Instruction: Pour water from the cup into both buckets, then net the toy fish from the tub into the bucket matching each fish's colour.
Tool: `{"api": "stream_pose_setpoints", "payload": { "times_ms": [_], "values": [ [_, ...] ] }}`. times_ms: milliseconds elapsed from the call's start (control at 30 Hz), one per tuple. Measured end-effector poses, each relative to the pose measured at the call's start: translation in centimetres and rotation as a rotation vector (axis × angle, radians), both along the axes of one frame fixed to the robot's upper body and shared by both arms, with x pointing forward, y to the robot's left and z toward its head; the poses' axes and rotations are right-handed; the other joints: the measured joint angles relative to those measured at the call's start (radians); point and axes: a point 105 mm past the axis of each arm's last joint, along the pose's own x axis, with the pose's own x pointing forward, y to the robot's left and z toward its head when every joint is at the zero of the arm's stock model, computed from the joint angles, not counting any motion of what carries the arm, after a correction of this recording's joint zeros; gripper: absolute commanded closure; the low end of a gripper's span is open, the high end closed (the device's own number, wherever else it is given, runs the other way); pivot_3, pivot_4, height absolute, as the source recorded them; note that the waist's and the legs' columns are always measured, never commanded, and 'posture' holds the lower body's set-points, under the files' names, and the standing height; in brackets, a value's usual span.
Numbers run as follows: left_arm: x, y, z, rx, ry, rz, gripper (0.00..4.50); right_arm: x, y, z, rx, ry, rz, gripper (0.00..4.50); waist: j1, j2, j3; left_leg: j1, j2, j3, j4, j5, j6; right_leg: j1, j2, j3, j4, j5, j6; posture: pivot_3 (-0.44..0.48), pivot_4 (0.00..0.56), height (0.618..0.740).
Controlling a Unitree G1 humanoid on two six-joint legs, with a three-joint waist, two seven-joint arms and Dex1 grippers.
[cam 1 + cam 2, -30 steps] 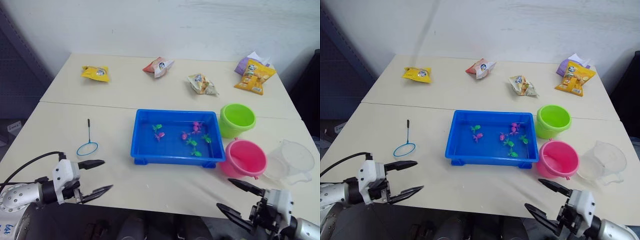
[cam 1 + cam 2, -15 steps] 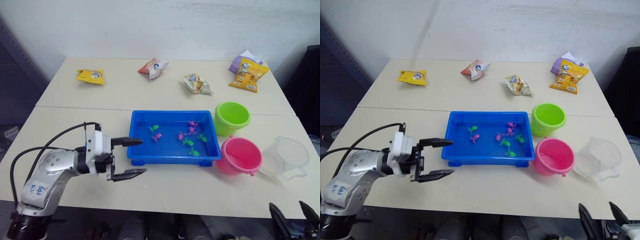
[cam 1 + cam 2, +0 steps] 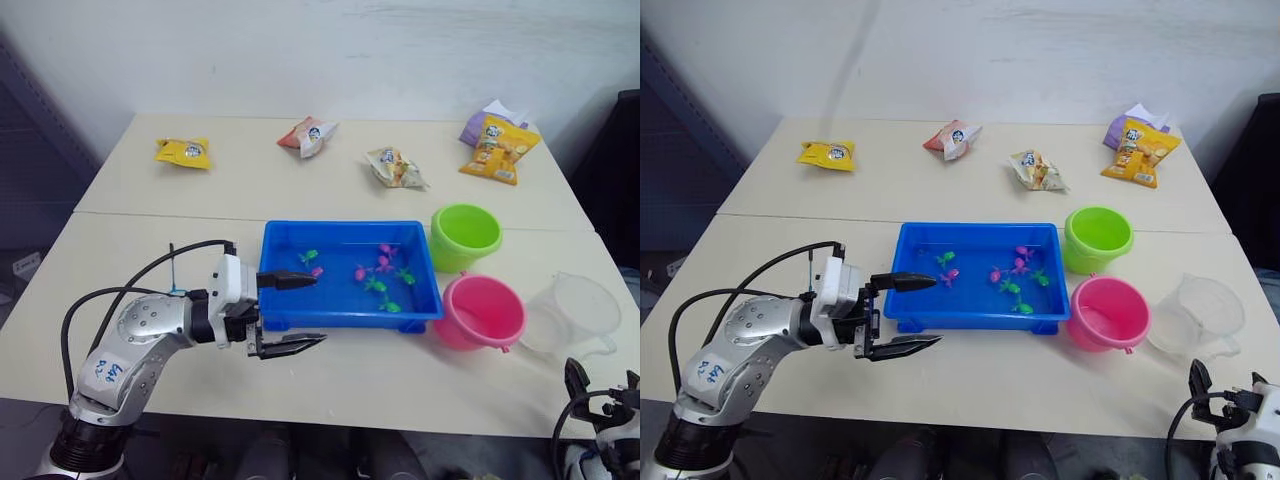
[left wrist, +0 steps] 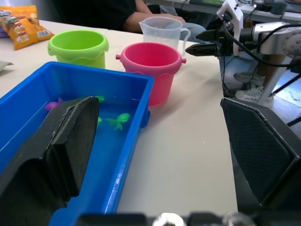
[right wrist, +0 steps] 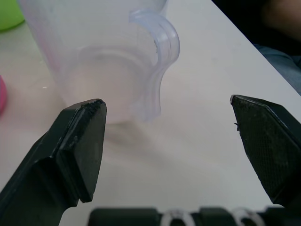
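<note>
Head views: the blue tub (image 3: 350, 312) sits mid-counter (image 3: 200, 190) holding pink and green toy fish (image 3: 382, 283); the green bucket (image 3: 466, 236) stands just beside the tub's far right corner, the pink bucket (image 3: 484, 313) just beside its near right corner, and the clear cup (image 3: 574, 317) stands upright just right of the pink bucket. The left gripper (image 3: 290, 312) is spread wide at the tub's near left corner, one finger over the tub's interior, the other in front of its near wall. The right gripper (image 3: 1225, 383) shows at the counter's near right edge, below the cup. Snack packets (image 3: 397, 167) lie along the far side of the counter. Left wrist view: the left gripper (image 4: 160, 150), wide apart, straddles the tub's (image 4: 122, 155) corner; the green bucket (image 4: 78, 48), pink bucket (image 4: 151, 66) and cup (image 4: 163, 29) stand beyond. Right wrist view: the right gripper (image 5: 174, 141), wide open, points at the cup (image 5: 108, 61), its handle (image 5: 162, 56) facing the gap, not touched.
</note>
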Motion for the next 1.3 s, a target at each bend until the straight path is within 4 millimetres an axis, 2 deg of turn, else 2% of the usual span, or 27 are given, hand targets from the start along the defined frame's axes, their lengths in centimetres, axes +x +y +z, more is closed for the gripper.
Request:
{"api": "stream_pose_setpoints", "payload": {
  "times_ms": [233, 400, 633, 900, 1000, 1133, 1167, 1233, 1300],
  "values": [
    [0.0, -0.3, 0.3, -0.016, 0.003, 0.022, 0.05, 1.2, -1.9, 0.7, -0.009, -0.029, -0.082, 0.0, 0.0, 0.0, 0.0, 0.0, 0.0, 0.0, 0.0, 0.003, -0.004, 0.0, 0.0, 0.0, 0.0, 0.0, 0.001, 0.0, 0.15, 0.74],
    [0.3, -0.1, 0.5, -0.02, -0.004, 0.047, 0.05, 2.1, -2.4, 0.1, 0.028, -0.038, -0.123, 0.0, -0.003, 0.0, 0.0, 0.0, 0.0, 0.0, 0.0, 0.003, -0.004, 0.0, 0.001, 0.0, 0.001, 0.0, 0.001, 0.0, 0.15, 0.74],
    [0.4, 0.2, 0.8, -0.021, -0.031, 0.061, 0.05, 3.6, -2.5, -0.8, 0.1, -0.069, -0.187, 0.0, -0.003, 0.0, 0.0, 0.0, 0.0, 0.0, 0.0, 0.003, -0.005, 0.0, 0.001, 0.0, 0.001, 0.0, 0.001, 0.0, 0.15, 0.74],
    [0.7, 0.3, 1.0, -0.024, -0.064, 0.075, 0.05, 5.3, -2.6, -0.3, 0.136, -0.148, -0.228, 0.0, -0.004, 0.0, 0.0, 0.0, 0.0, 0.001, 0.0, 0.004, -0.006, 0.0, 0.001, 0.0, 0.002, 0.0, 0.001, 0.0, 0.15, 0.74],
    [0.7, 0.3, 1.1, -0.023, -0.073, 0.079, 0.0, 5.9, -2.7, -0.1, 0.152, -0.176, -0.226, 0.92, -0.005, 0.0, 0.0, 0.001, 0.0, 0.001, 0.0, 0.004, -0.006, 0.0, 0.001, 0.001, 0.002, 0.001, 0.001, 0.0, 0.15, 0.74],
    [0.7, 0.2, 1.1, -0.023, -0.079, 0.081, 0.0, 6.7, -2.4, 0.8, 0.152, -0.235, -0.196, 2.94, -0.004, 0.0, 0.0, 0.001, 0.0, 0.001, 0.0, 0.004, -0.006, 0.0, 0.001, 0.001, 0.002, 0.001, 0.001, 0.0, 0.15, 0.74],
    [0.8, 0.2, 1.1, -0.024, -0.08, 0.082, 0.0, 6.9, -2.3, 1.1, 0.153, -0.248, -0.188, 3.32, -0.004, 0.0, 0.0, 0.0, 0.0, 0.001, 0.0, 0.004, -0.006, 0.0, 0.001, 0.001, 0.002, 0.001, 0.001, 0.0, 0.15, 0.74],
    [0.8, 0.2, 1.1, -0.026, -0.08, 0.083, 0.0, 6.9, -2.2, 1.4, 0.153, -0.27, -0.178, 4.41, -0.004, 0.0, 0.0, 0.0, 0.0, 0.001, 0.0, 0.004, -0.006, 0.0, 0.001, 0.001, 0.002, 0.001, 0.001, 0.0, 0.15, 0.74],
    [0.8, 0.2, 1.0, -0.027, -0.079, 0.084, 0.0, 7.2, -2.1, 2.2, 0.151, -0.314, -0.164, 4.47, -0.004, 0.0, 0.0, 0.001, 0.0, 0.001, 0.001, 0.004, -0.006, 0.001, 0.001, 0.0, 0.002, 0.001, 0.002, 0.0, 0.15, 0.74]
  ]
}}
